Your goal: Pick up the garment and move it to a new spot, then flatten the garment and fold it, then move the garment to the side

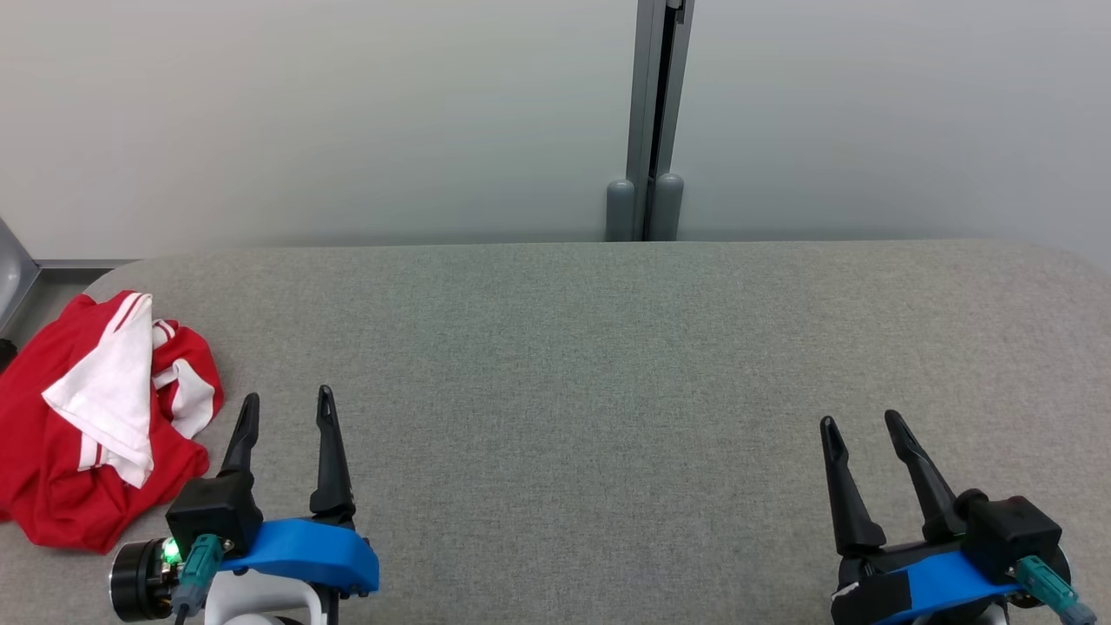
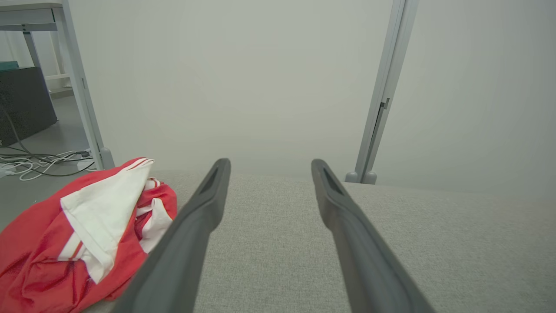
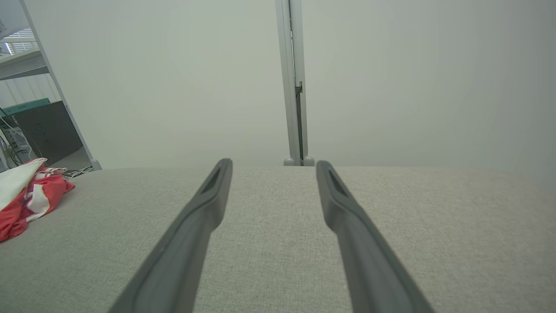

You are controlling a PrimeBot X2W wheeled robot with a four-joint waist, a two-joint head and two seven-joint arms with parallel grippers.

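Left pincer [image 1: 288, 395] stands wide open with nothing between its fingers, well above the bench [image 1: 608, 365] near the front edge, toward the front left corner. Right pincer [image 1: 861, 418] is likewise spread wide and empty, near the front edge toward the right side, well apart from the other. Neither touches cloth.

Garment [image 1: 52, 469], red with white panels and stripes, lies in a crumpled heap at the left edge of the bench, just beside the left pincer and to its left. Whether part of it hangs over that edge cannot be told. It is bunched, with a white part turned up on top and red cloth under and around it; nothing of it is laid out flat.

By the look of things, the task stands at its very start. No step shows as done: the garment is not lifted, not spread, not folded. All is left: take hold of the heap and carry it to a new spot, most likely the broad middle of the bench; flatten it; fold it; then set it aside. The left pincer is the nearer one, so the first grasp would probably fall to it.
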